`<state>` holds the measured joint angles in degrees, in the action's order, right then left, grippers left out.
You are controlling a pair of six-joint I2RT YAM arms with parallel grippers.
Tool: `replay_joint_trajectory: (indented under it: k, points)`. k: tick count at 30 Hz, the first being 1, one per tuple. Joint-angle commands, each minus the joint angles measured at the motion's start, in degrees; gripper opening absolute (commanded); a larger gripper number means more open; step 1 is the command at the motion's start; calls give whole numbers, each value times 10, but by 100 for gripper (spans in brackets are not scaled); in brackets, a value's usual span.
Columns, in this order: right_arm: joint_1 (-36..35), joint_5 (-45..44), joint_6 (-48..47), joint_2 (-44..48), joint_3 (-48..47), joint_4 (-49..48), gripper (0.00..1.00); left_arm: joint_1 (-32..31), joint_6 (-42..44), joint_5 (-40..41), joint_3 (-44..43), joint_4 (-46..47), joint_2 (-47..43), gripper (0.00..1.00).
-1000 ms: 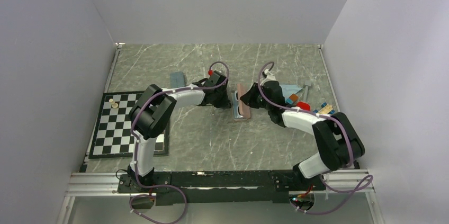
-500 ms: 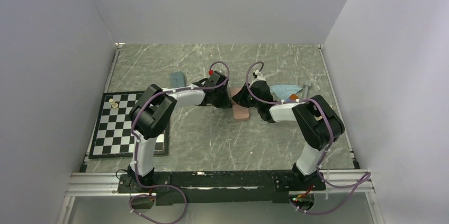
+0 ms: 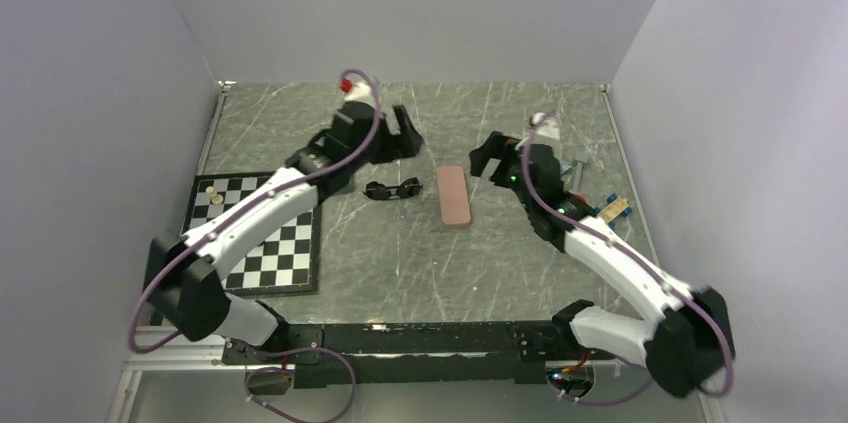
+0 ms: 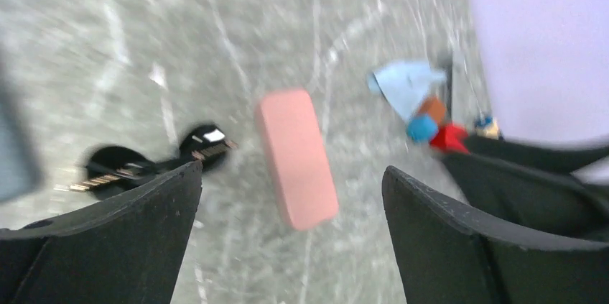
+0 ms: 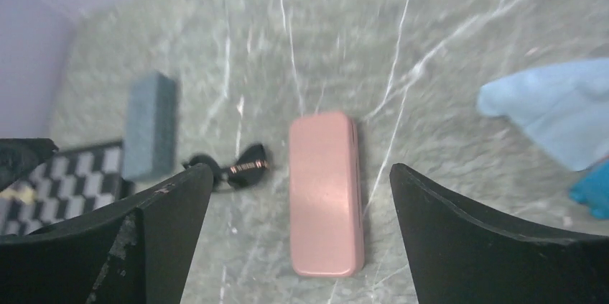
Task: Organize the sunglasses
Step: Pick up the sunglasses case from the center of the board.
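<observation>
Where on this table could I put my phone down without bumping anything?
The widest bare marble lies on the near side of the sunglasses and pink case, between the chessboard and the right arm. The strip by the back wall is bare too. The right edge is crowded: cloth, small blocks.

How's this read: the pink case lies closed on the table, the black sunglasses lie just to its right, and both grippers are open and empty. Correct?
Not quite: the top external view shows the black sunglasses just left of the pink case, not right. The rest holds: case closed on the table, left gripper and right gripper open and empty.
</observation>
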<state>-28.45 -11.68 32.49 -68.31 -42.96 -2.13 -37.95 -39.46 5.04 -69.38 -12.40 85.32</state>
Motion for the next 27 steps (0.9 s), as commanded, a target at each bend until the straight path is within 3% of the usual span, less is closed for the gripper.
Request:
replay_joint_trajectory:
  k: [1,5,9,11,20,27]
  points:
    - [5,-142,-13,145,36,66,100,83,44,117,5,-80,-30,99]
    - [7,-185,-6,248,85,78,100,181,60,90,-44,-137,33,99]
    - [7,-184,-15,306,111,93,100,227,93,87,-122,-178,133,99]
    - [7,-184,-14,317,110,119,100,232,105,117,-165,-206,180,99]
    - [7,-183,-13,330,116,170,100,251,137,103,-258,-264,317,99]
    - [7,-184,-12,338,120,172,100,252,136,35,-274,-261,375,99]
